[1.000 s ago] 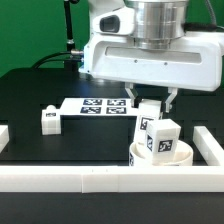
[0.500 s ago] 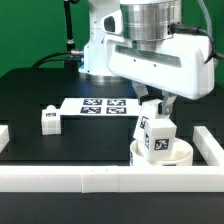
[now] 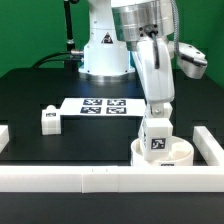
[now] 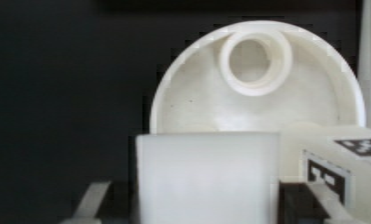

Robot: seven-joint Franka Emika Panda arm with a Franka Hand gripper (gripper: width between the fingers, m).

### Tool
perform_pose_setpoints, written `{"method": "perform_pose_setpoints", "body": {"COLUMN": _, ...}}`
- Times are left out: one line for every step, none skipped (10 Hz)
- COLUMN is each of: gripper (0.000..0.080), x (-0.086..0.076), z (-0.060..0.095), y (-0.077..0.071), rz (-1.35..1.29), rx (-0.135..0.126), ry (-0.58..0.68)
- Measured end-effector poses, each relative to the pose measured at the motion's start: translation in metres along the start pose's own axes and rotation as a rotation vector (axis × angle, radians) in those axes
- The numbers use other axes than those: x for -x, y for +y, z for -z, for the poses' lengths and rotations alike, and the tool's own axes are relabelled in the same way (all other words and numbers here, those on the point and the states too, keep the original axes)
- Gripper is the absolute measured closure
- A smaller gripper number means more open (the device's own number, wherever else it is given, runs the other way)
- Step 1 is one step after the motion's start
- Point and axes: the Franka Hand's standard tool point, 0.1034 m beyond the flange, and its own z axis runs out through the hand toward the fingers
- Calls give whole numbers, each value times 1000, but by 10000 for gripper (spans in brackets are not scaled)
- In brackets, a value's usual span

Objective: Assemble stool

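Black table [image 3: 40, 85]: seat [image 3: 180, 157] carries upright leg [image 3: 157, 140], hand [image 3: 157, 115] clamped around it.

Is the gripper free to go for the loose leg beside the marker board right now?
Probably not yet: the gripper looks shut on a second leg at the seat. Once it lets go, the loose leg stands alone on bare table, with only the flat marker board nearby.

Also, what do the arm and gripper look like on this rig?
Arm: glossy white rounded shells, a silver-grey joint ring near the top, a small dark logo on the base. Gripper: white body, grey fingers. A black cable runs behind the base.
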Motion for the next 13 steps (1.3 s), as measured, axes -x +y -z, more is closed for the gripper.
{"method": "perform_pose_setpoints", "body": {"gripper": 465, "x": 2, "z": 0, "y": 0, "rz": -64, "rx": 0, "ry": 0}}
{"method": "perform_pose_setpoints", "body": {"gripper": 465, "x": 2, "z": 0, "y": 0, "rz": -84, "rx": 0, "ry": 0}}
{"method": "perform_pose_setpoints", "body": {"gripper": 393, "x": 2, "z": -1, "y": 0, "rz": -86, "rx": 1, "ry": 0}}
{"method": "perform_pose_setpoints", "body": {"gripper": 393, "x": 3, "z": 0, "y": 1, "rz": -60, "rx": 4, "ry": 2}}
{"method": "perform_pose_setpoints", "body": {"gripper": 206, "x": 8, "z": 7, "y": 2, "rz": -17, "rx": 12, "ry": -3}}
{"method": "perform_pose_setpoints", "body": {"gripper": 167, "x": 13, "z": 17, "y": 1, "rz": -13, "rx": 8, "ry": -14}}
{"method": "perform_pose_setpoints", "body": {"gripper": 154, "x": 20, "z": 27, "y": 2, "rz": -3, "rx": 12, "ry": -28}}
{"method": "perform_pose_setpoints", "body": {"gripper": 154, "x": 24, "z": 33, "y": 2, "rz": 127, "rx": 15, "ry": -36}}
{"method": "perform_pose_setpoints", "body": {"gripper": 151, "x": 22, "z": 32, "y": 2, "rz": 245, "rx": 13, "ry": -35}}
{"method": "perform_pose_setpoints", "body": {"gripper": 151, "x": 22, "z": 30, "y": 3, "rz": 340, "rx": 14, "ry": -35}}
{"method": "perform_pose_setpoints", "body": {"gripper": 151, "x": 21, "z": 30, "y": 3, "rz": 450, "rx": 12, "ry": -35}}
{"method": "perform_pose_setpoints", "body": {"gripper": 151, "x": 21, "z": 29, "y": 3, "rz": 576, "rx": 13, "ry": -33}}
{"method": "perform_pose_setpoints", "body": {"gripper": 151, "x": 25, "z": 26, "y": 7, "rz": 730, "rx": 26, "ry": -16}}
